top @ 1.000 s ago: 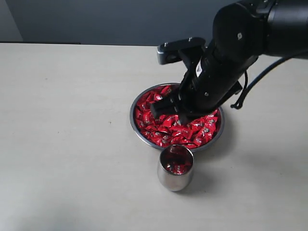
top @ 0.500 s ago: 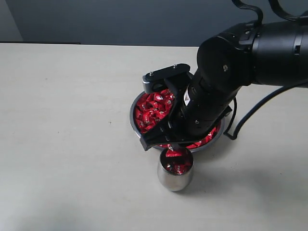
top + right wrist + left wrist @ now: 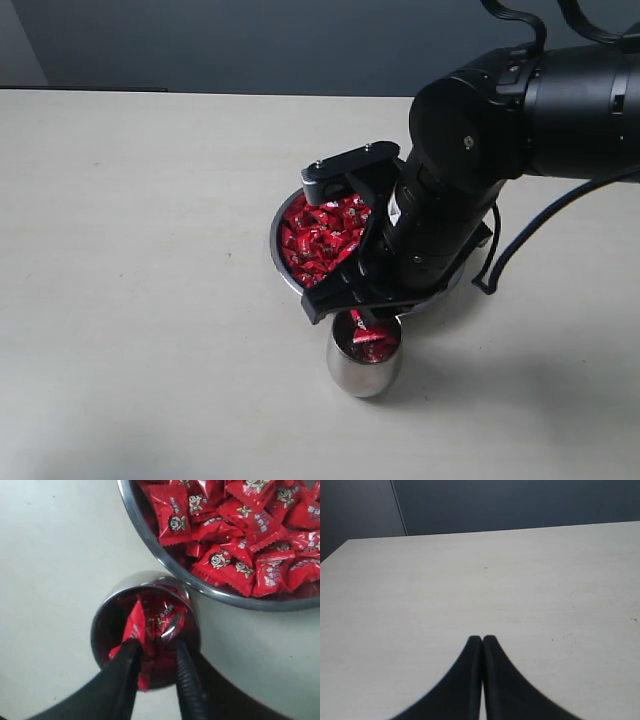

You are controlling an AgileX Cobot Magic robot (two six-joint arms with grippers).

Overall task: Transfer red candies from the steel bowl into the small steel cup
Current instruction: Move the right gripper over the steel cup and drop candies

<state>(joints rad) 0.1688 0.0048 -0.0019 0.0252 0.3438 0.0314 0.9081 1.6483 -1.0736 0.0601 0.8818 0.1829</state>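
I find my right gripper [image 3: 155, 644] spread over the one small steel cup [image 3: 130, 580], with one red candy [image 3: 135, 625] at a fingertip, possibly touching. Several more lie in the cup. Dozens of red candies [image 3: 225, 560] fill the one steel bowl [image 3: 235, 599] beside it. My left gripper [image 3: 482, 640] is pressed together over the surface [image 3: 470, 580].

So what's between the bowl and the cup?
Nothing separates the steel bowl and small steel cup, shown in the right wrist view.

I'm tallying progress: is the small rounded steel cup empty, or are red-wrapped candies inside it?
Not empty: the right wrist view shows several shiny red-wrapped candies inside the small rounded steel cup; how full, cannot tell.
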